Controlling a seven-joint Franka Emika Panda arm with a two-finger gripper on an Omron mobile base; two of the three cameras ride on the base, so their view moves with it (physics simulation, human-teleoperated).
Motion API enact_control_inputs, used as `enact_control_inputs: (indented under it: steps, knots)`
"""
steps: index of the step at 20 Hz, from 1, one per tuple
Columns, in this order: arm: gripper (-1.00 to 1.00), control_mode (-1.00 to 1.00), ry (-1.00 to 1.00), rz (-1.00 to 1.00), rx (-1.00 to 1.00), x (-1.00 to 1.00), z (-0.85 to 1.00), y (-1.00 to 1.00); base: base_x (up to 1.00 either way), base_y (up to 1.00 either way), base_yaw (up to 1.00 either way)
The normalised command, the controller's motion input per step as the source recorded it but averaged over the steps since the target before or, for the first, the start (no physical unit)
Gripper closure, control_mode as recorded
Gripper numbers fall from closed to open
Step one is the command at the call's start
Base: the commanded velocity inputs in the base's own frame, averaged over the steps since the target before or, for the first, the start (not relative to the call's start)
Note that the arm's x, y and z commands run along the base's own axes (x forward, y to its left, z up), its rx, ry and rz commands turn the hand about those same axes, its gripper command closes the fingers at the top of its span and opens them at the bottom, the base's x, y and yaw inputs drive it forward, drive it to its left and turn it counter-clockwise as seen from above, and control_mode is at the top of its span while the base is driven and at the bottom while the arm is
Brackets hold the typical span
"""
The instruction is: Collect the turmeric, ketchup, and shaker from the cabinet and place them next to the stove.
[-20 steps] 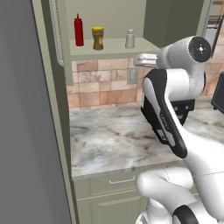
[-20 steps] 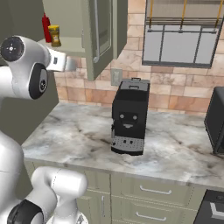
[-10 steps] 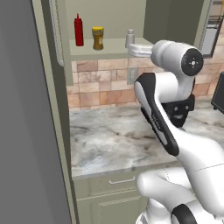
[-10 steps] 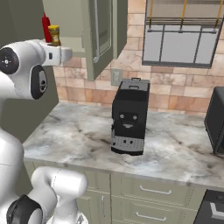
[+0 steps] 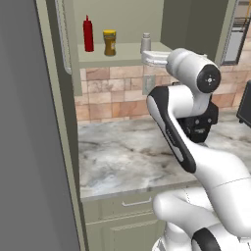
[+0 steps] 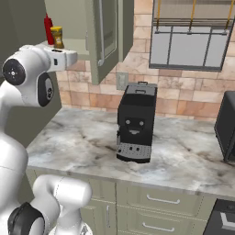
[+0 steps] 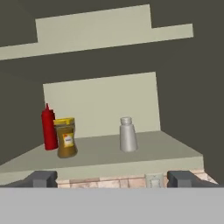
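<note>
A grey-veined marble counter (image 5: 127, 157) runs under a brick-tile wall, with pale olive drawer fronts (image 6: 160, 202) below it and a black coffee machine (image 6: 135, 121) standing on it beneath a window (image 6: 195, 39). Above the counter hangs the cabinet (image 5: 122, 19), its door (image 6: 103, 36) swung open and its inner shelf (image 7: 144, 151) exposed. On that shelf the ketchup (image 7: 49, 127) stands upright at the far left, the turmeric (image 7: 65, 137) just beside it to the right and slightly nearer the shelf's front edge, and the shaker (image 7: 127, 134) well apart from both, further right along the shelf. The gripper (image 7: 113, 178) is released, its two fingertips (image 7: 41, 178) spread wide and holding nothing. It sits level with the shelf's front edge, just outside the cabinet, facing in. Seen from the hand, the shaker stands between the spread fingertips but further back on the shelf, not touching them, while the turmeric and ketchup lie above the left fingertip.
</note>
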Motion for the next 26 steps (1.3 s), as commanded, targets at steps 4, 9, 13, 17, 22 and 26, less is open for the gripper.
enact_control_inputs:
  steps: [4, 9, 13, 17, 22, 26]
  knots:
    - [-1.00, -1.00, 0.09, -0.06, 0.00, 0.01, 0.05, 0.00, 0.00, 0.00, 0.00]
    - [-1.00, -1.00, 0.10, -0.07, 0.00, 0.00, 0.02, 0.00, 0.00, 0.00, 0.00]
    - [-1.00, -1.00, 0.08, -0.05, -0.01, 0.06, 0.00, 0.00, 0.00, 0.00, 0.00]
    - [-1.00, -1.00, 0.04, 0.00, 0.00, 0.08, 0.00, 0.00, 0.00, 0.00, 0.00]
    - [-1.00, -1.00, 0.02, 0.00, 0.00, 0.08, 0.00, 0.00, 0.00, 0.00, 0.00]
    - [-1.00, -1.00, 0.00, 0.00, 0.00, 0.10, 0.00, 0.00, 0.00, 0.00, 0.00]
